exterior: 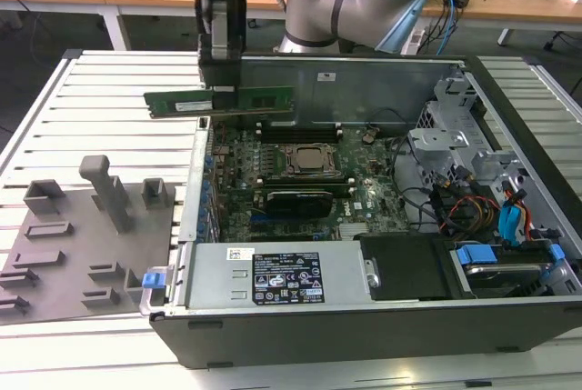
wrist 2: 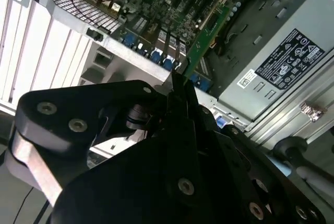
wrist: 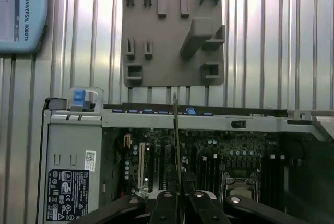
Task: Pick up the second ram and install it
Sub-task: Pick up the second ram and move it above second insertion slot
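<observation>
**Item 1, gripper (exterior: 221,90).** I log it as closed on the second ram (exterior: 259,100). The jaws pinch the flat faces near the stick's middle, with nothing but the board's thickness between them.

**Item 2, second ram.** It is held level in the air, long edge horizontal, with both ends overhanging the fingers. It sits above the wall of the open computer case (exterior: 364,326) on the exterior view's left. It touches nothing else and is well apart from the grey tray (exterior: 82,235).

**Item 3, memory slots (exterior: 296,133).** These are long black slots on the far side of the processor socket (exterior: 307,159) in the exterior view. I cannot tell how their end clips stand, or whether any slot is filled.

**Item 4, hazards, as I judge them.**
- An overhanging end could catch the case wall and twist the stick in the jaws, because the grip covers only a short stretch of it.
- A small tilt along the stick's length would seat one end before the other, which could jam the slot or bend the board.
- If the edge notch does not line up with the slot, pressing down would load the motherboard instead of seating the stick.
- An end clip standing closed would block entry.
</observation>
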Motion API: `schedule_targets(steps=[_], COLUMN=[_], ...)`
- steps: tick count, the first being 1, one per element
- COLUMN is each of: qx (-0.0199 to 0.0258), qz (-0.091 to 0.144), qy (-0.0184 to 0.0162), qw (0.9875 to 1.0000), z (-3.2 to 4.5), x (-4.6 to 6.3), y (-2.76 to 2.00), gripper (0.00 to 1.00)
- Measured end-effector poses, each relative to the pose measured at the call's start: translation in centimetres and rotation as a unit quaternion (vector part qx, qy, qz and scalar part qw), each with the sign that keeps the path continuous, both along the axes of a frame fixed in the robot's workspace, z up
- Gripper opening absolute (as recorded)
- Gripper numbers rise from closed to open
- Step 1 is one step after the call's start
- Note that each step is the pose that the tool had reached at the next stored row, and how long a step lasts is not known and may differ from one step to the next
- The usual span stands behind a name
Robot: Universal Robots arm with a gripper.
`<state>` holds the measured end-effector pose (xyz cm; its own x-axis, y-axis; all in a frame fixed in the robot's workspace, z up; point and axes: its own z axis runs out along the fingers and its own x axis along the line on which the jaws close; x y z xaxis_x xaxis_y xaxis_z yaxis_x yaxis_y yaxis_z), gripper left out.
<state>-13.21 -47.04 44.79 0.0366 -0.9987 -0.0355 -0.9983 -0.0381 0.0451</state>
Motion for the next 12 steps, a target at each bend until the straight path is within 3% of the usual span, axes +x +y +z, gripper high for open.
schedule_targets(steps=[2,4,12], qx=[0.0,0.0,0.0], qz=[0.0,0.0,0.0], qy=[0.0001,0.0008,0.0013], qw=[1.0,1.0,1.0], z=[0.0,0.0,-0.01], x=[1.0,4.4,7.4], y=[0.0,0.03,0.06], gripper=[0.14,0.14,0.14])
